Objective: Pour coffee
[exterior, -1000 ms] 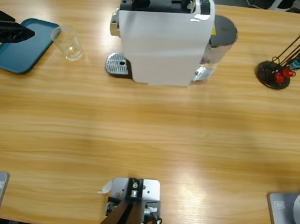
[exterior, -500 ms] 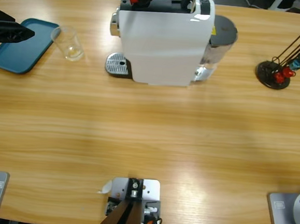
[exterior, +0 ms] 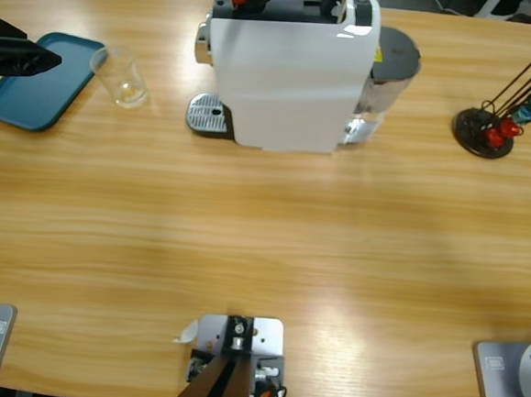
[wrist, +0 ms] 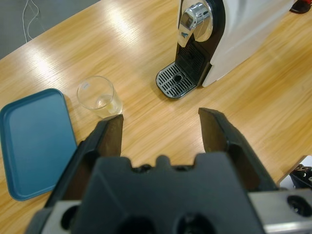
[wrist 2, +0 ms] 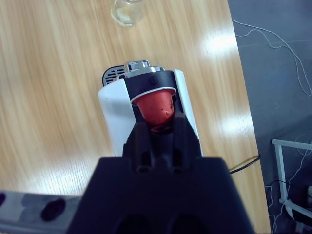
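The right hand [wrist 2: 157, 127] is clamped on a red capsule [wrist 2: 153, 108], held directly over the top of the machine [exterior: 290, 67]. The left hand [wrist: 163, 134] hangs with jaws apart above the worktop [exterior: 262, 244] beside the blue tray [exterior: 31, 83]. The glass [wrist: 99, 97] stands upright ahead of its left jaw, between tray and drip grate [wrist: 175, 82], empty. The left hand is much nearer it

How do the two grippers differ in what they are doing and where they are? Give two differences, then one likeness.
The left gripper is open and holds nothing; the right gripper is shut on a red capsule. The left gripper hangs near the glass and blue tray; the right gripper is above the coffee machine. Both have two black jaws.
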Robot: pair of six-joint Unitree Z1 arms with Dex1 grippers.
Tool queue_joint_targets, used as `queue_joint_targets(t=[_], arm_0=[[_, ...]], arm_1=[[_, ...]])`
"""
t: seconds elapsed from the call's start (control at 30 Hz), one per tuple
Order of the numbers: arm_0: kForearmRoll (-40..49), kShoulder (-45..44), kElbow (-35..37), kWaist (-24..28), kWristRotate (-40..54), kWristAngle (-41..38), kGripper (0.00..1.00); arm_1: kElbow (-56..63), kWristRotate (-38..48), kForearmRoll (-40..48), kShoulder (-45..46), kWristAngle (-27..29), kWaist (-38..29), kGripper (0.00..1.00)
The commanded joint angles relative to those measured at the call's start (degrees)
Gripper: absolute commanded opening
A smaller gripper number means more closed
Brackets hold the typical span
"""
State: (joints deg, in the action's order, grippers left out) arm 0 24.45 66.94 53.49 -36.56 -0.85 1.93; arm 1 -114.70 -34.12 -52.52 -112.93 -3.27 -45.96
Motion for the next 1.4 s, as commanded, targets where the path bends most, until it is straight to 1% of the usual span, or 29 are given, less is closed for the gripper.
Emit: queue_joint_targets(t=[0.03, 0.07, 0.37, 0.53, 0.57, 0.6, 0.63, 0.7, 0.73, 0.77, 0.8, 0.87, 0.9, 0.93, 0.97, 1.0, 1.03, 1.07, 1.1, 1.13, 1.17, 1.2, 1.23, 1.3, 1.4], arm_0=[[-0.5, 0.5, -2.2, -0.5, 0.8, -0.4, 0.66], [-0.5, 0.6, -2.2, -0.5, 0.8, -0.4, 0.66], [-0.5, 0.4, -2.3, -0.5, 0.8, -0.3, 0.66], [-0.5, 0.2, -2.3, -0.5, 0.8, -0.3, 0.66], [-0.5, 0.2, -2.3, -0.5, 0.8, -0.3, 0.66], [-0.5, 0.2, -2.3, -0.5, 0.8, -0.3, 0.66], [-0.5, 0.3, -2.3, -0.5, 0.8, -0.3, 0.66], [-0.6, 0.4, -2.3, -0.5, 0.8, -0.3, 0.66], [-0.6, 0.5, -2.3, -0.5, 0.8, -0.3, 0.66], [-0.6, 0.5, -2.3, -0.5, 0.8, -0.3, 0.66], [-0.6, 0.6, -2.3, -0.5, 0.8, -0.3, 0.66], [-0.6, 0.9, -2.3, -0.5, 0.8, -0.4, 0.66], [-0.6, 0.9, -2.3, -0.5, 0.8, -0.4, 0.66], [-0.6, 0.8, -2.3, -0.5, 0.8, -0.4, 0.66], [-0.6, 0.7, -2.3, -0.5, 0.8, -0.5, 0.66], [-0.6, 0.7, -2.3, -0.5, 0.8, -0.6, 0.66], [-0.6, 0.7, -2.3, -0.5, 0.8, -0.6, 0.66], [-0.6, 0.7, -2.3, -0.5, 0.8, -0.7, 0.66], [-0.6, 0.7, -2.3, -0.5, 0.8, -0.7, 0.66], [-0.6, 0.7, -2.3, -0.6, 0.8, -0.7, 0.66], [-0.6, 0.6, -2.3, -0.7, 0.8, -0.7, 0.66], [-0.6, 0.5, -2.4, -0.7, 0.8, -0.7, 0.66], [-0.6, 0.4, -2.4, -0.8, 0.8, -0.7, 0.66], [-0.5, 0.3, -2.4, -0.9, 0.8, -0.7, 0.66], [-0.5, 0.1, -2.5, -0.9, 0.8, -0.6, 0.66]], arm_1=[[-0.6, 0.8, -0.7, -3.6, -1.2, 1.0, 0.395], [-0.6, 0.9, -0.8, -3.7, -1.2, 1.0, 0.411], [-0.7, 1.0, -1.1, -3.6, -1.2, 1.0, 0.411], [-3.0, 1.2, -3.2, -2.0, -0.7, 0.7, 0.415], [-3.8, 1.5, -3.7, -0.9, -0.6, 0.0, 0.491], [-4.6, 1.8, -4.2, 0.0, -0.5, -0.8, 0.607], [-5.7, 1.9, -4.9, 0.7, -0.1, -1.9, 0.676], [-6.9, 2.7, -5.7, 2.4, 1.5, -3.9, 0.752], [-6.9, 3.5, -5.7, 3.3, 2.0, -5.0, 0.854], [-6.9, 4.7, -5.7, 4.1, 2.6, -6.2, 0.919], [-6.9, 5.8, -6.0, 4.9, 3.2, -7.3, 0.955], [-6.9, 6.2, -8.6, 6.5, 3.3, -9.2, 0.983], [-6.7, 6.3, -10.2, 7.3, 3.3, -9.8, 0.901], [-6.4, 6.3, -12.0, 8.0, 3.1, -10.1, 0.76], [-5.8, 6.2, -13.4, 8.9, 2.9, -10.3, 0.695], [-5.3, 5.9, -14.8, 9.5, 3.8, -10.8, 0.637], [-5.4, 5.8, -16.5, 9.6, 6.5, -11.7, 0.623], [-5.4, 5.6, -18.4, 9.2, 12.4, -12.8, 0.622], [-5.7, 6.0, -20.2, 8.3, 19.5, -13.8, 0.619], [-4.7, 6.1, -20.9, 9.0, 22.9, -14.1, 0.609], [-3.8, 6.0, -20.8, 10.1, 24.2, -14.1, 0.445], [-3.5, 5.9, -20.8, 10.5, 26.7, -14.1, 0.117], [-3.1, 6.1, -20.7, 11.0, 29.3, -14.1, 0.0], [-1.3, 6.2, -19.5, 12.9, 33.0, -14.1, 0.0], [3.2, 7.8, -13.8, 15.6, 37.1, -13.4, 0.0]])
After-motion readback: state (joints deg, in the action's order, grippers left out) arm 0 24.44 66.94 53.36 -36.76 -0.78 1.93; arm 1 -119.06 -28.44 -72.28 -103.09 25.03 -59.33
